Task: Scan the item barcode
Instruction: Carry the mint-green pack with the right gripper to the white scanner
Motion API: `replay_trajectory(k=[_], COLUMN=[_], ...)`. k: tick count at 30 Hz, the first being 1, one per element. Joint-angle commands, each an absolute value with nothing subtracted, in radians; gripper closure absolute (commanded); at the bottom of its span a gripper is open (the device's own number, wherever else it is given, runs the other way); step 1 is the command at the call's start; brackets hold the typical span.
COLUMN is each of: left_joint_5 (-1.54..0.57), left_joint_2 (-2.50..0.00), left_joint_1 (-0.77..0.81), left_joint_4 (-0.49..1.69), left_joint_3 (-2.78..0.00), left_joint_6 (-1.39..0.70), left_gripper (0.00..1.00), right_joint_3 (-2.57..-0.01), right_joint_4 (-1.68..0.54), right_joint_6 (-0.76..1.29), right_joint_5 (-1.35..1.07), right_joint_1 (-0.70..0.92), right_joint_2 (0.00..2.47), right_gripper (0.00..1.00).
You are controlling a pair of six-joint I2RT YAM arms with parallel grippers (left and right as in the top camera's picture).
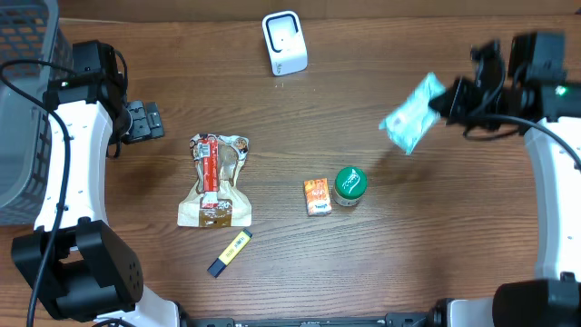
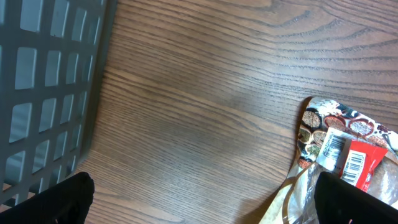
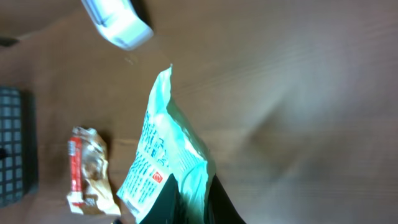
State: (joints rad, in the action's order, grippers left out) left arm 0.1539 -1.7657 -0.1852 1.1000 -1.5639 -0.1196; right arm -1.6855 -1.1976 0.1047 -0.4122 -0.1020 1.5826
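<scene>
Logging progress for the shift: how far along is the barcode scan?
Done: right end effector is shut on the teal pouch, lifted off the table. In hand: pouch held well right of the white scanner. Left: presenting its barcode to the scanner.

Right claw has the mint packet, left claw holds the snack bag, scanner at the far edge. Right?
No: the left claw is open and empty; the snack bag lies on the table, as the overhead view shows. The right claw holds the mint packet, with the scanner at the far edge.
</scene>
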Motion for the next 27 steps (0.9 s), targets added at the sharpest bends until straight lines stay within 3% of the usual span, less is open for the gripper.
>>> replay_trajectory(k=[1,10,17,27], left_joint_5=[0.152,0.152,0.152,0.152], left_joint_2=[-1.766,-1.766,-1.766,-1.766], left_joint_1=[-0.187,-0.187,-0.187,-0.187], left_joint_4=[1.1,1.1,1.1,1.1], left_joint_3=[-1.566,-1.566,-1.566,-1.566], left_joint_6=[-0.101,-0.101,-0.101,-0.101], left_gripper=[0.0,0.0,0.0,0.0], right_joint_3=[-1.862,-1.942,-1.942,-1.942], right_joint_4=[-1.215,-0.923,-0.647,-0.158], right_joint_6=[0.102,0.08,-0.196,-0.37], right_joint_5=[-0.346,-0.003,0.179,0.314], right_joint_1=[-0.027,0.193,0.33,0.41], right_joint_2=[1.618,1.694,1.851,2.13], right_gripper=[0.97,0.97,0.97,0.97])
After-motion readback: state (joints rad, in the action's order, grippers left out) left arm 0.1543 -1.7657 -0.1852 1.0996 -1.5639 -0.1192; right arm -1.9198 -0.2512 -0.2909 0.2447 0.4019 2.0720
